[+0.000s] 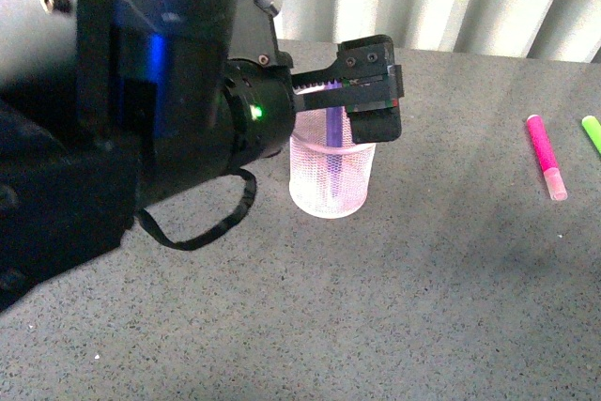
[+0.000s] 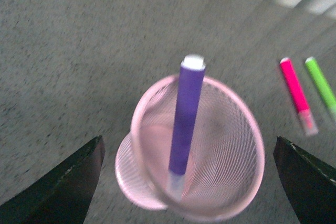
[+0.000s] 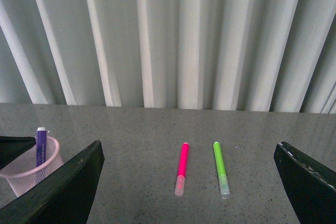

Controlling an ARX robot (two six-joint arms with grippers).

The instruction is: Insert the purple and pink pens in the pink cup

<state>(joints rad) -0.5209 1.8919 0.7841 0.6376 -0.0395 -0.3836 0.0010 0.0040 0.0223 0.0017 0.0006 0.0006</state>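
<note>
The pink cup [image 1: 331, 176] stands upright on the grey table with the purple pen [image 1: 334, 138] standing inside it, cap down. My left gripper [image 1: 371, 100] hovers open just above the cup, holding nothing; from the left wrist view the cup [image 2: 231, 129] and the purple pen [image 2: 187, 119] lie between the spread jaws. The pink pen [image 1: 546, 157] lies flat on the table at the right. My right gripper [image 3: 189, 182] is open and empty, with the pink pen [image 3: 181, 167] on the table ahead of it; the cup [image 3: 29, 174] shows beyond one jaw.
A green marker [image 1: 592, 133] lies beside the pink pen at the right edge; it also shows in the right wrist view [image 3: 220, 167] and the left wrist view [image 2: 321, 85]. A pale pleated curtain [image 3: 168, 35] backs the table's far edge.
</note>
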